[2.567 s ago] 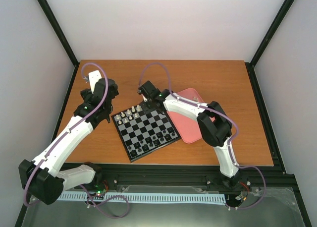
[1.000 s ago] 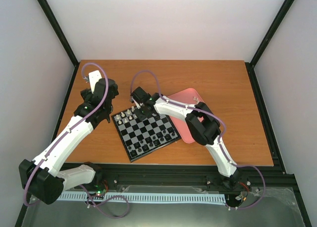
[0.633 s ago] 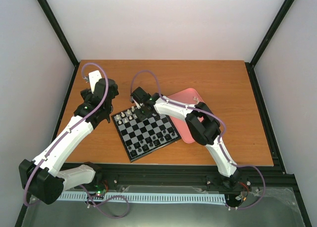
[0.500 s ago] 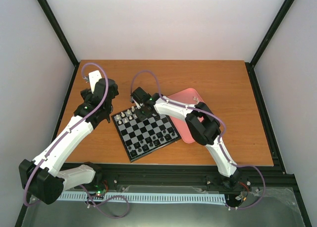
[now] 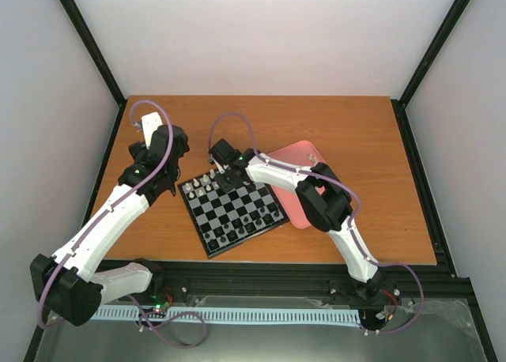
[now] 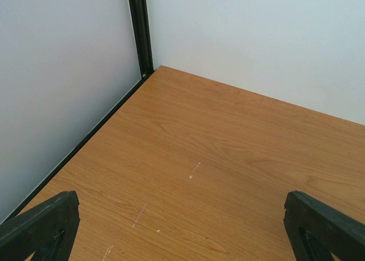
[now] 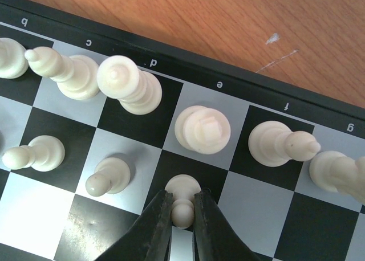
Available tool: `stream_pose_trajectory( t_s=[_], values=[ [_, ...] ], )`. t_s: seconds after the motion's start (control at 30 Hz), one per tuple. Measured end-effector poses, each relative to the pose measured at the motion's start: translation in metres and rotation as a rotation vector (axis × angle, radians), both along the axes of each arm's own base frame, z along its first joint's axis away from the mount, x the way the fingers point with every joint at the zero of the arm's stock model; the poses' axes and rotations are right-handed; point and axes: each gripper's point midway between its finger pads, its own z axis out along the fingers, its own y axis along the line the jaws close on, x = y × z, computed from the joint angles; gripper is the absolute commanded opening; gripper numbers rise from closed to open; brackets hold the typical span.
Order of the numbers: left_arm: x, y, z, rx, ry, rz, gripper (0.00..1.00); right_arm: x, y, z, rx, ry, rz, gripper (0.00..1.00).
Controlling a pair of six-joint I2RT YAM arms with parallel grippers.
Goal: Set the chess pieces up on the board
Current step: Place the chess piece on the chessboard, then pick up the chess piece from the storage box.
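While snug around a pawn, right claw near rim of board

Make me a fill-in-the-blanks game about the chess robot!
The right end effector pinches a white ___. It stands on a ___ square of the board. The left end effector holds ___. The tray beside the board is ___.
Missing: pawn; black; nothing; pink.

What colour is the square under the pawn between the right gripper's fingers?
Black. The cream pawn sits on a black square, clearest in the right wrist view.
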Motion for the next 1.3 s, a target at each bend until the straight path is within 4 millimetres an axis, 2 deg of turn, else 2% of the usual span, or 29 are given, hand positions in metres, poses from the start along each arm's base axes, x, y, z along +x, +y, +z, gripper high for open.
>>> stream_pose_trajectory(
  t_s=[0.3, 0.43, 0.57, 0.73, 0.93, 1.03, 1.17, 1.3],
  values=[
    [0.000, 0.000, 0.000, 0.000, 0.000, 0.000, 1.00, -0.001, -0.003, -0.003, -0.011, 0.001, -0.002, 0.14],
    [0.000, 0.000, 0.000, 0.000, 0.000, 0.000, 1.00, -0.001, -0.004, -0.002, -0.014, -0.003, -0.003, 0.22],
    [0.000, 0.000, 0.000, 0.000, 0.000, 0.000, 1.00, -0.004, -0.009, 0.000, -0.021, -0.005, -0.005, 0.26],
    [0.000, 0.000, 0.000, 0.000, 0.000, 0.000, 1.00, -0.006, -0.014, 0.020, -0.003, -0.031, -0.009, 0.29],
    [0.000, 0.000, 0.000, 0.000, 0.000, 0.000, 1.00, -0.008, -0.024, 0.063, 0.049, -0.102, -0.026, 0.33],
    [0.000, 0.000, 0.000, 0.000, 0.000, 0.000, 1.00, -0.006, -0.026, 0.079, 0.070, -0.135, -0.034, 0.33],
    [0.000, 0.000, 0.000, 0.000, 0.000, 0.000, 1.00, -0.002, -0.026, 0.079, 0.066, -0.150, -0.045, 0.34],
    [0.000, 0.000, 0.000, -0.001, -0.001, 0.000, 0.99, 0.006, -0.037, 0.076, 0.036, -0.175, -0.092, 0.37]
  ],
)
